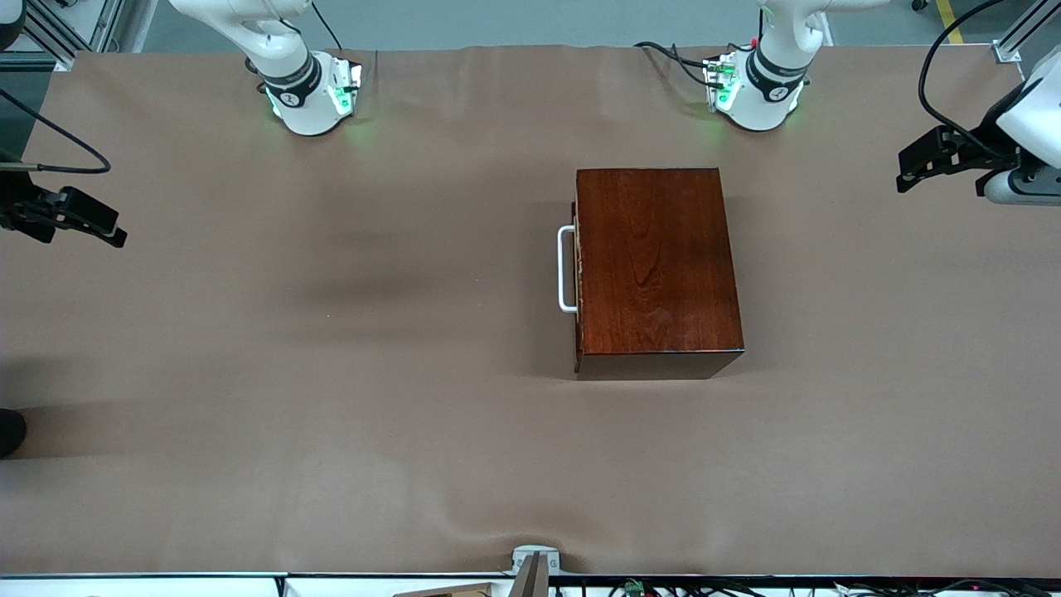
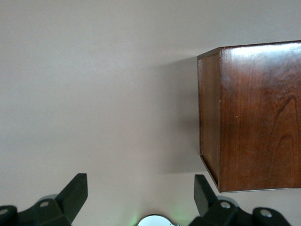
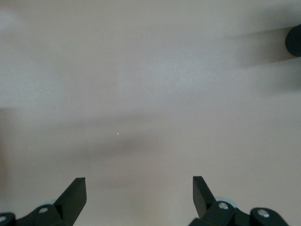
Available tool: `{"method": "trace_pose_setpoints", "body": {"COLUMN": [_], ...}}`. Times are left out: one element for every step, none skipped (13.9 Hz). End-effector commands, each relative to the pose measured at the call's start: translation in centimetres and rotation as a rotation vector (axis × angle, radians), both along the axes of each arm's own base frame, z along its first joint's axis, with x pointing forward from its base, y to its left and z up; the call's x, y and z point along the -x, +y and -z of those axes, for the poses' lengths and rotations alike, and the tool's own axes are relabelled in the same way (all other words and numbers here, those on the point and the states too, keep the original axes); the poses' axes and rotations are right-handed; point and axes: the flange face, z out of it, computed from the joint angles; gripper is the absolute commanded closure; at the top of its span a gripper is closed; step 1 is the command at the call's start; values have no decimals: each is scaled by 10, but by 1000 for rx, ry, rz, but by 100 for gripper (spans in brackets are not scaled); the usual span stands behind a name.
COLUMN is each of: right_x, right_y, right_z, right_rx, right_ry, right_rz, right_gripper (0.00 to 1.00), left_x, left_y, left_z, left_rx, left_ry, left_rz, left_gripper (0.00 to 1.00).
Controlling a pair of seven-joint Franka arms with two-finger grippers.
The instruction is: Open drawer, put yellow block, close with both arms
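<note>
The drawer [image 1: 578,267] sits shut in its dark box [image 1: 655,264] (white handle [image 1: 565,269] toward the right arm's end), while the left gripper [image 1: 916,170] and the right gripper [image 1: 99,225] hang spread and empty over the table's ends.

One wooden box [image 1: 655,265] with one drawer [image 1: 578,264] and one white handle [image 1: 566,269] sits on the tabletop [image 1: 331,373], with two grippers: left [image 1: 912,170], right [image 1: 104,228].
</note>
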Motion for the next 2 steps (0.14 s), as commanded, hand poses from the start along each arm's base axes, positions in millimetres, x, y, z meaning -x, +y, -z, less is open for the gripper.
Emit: {"method": "trace_pose_setpoints", "body": {"right_x": [6, 6], "right_y": [-1, -1], "right_z": [-7, -7], "right_rx": [3, 3], "right_ry": [-13, -13], "right_rz": [-2, -2], "right_gripper": [0, 0], "left_x": [1, 2], "left_y": [0, -2], "left_z": [-3, -4], "left_rx": [-3, -3], "left_ry": [-5, -7], "left_rz": [22, 24], "left_gripper": [0, 0]}}
